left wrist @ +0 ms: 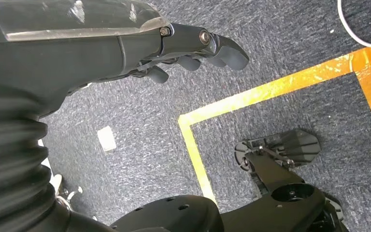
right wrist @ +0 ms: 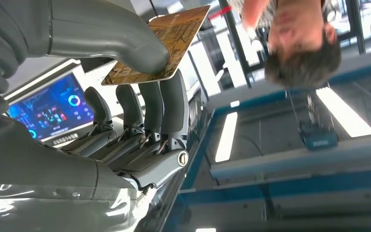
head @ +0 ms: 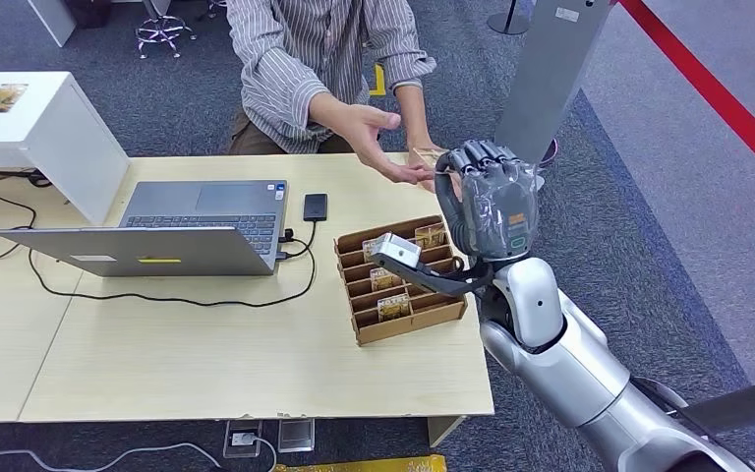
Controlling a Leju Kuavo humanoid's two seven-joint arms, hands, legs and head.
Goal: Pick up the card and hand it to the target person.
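My right hand [head: 492,197] is raised at the table's far right corner, palm away from me, pinching a gold patterned card [right wrist: 166,43] between thumb and fingers [right wrist: 166,104]. In the head view the card [head: 427,155] peeks out beyond the hand, right at the fingertips of the person's hand [head: 378,138] stretched towards it. The person in a striped shirt [head: 305,59] sits across the table. My left hand [left wrist: 193,48] hangs low over the carpet with its fingers stretched out, holding nothing.
A cardboard slotted box [head: 398,280] with several more cards stands on the wooden table [head: 206,354] below my right arm. An open laptop [head: 157,231], a phone [head: 315,206] and black cables lie to the left. A white box [head: 29,128] stands at the far left.
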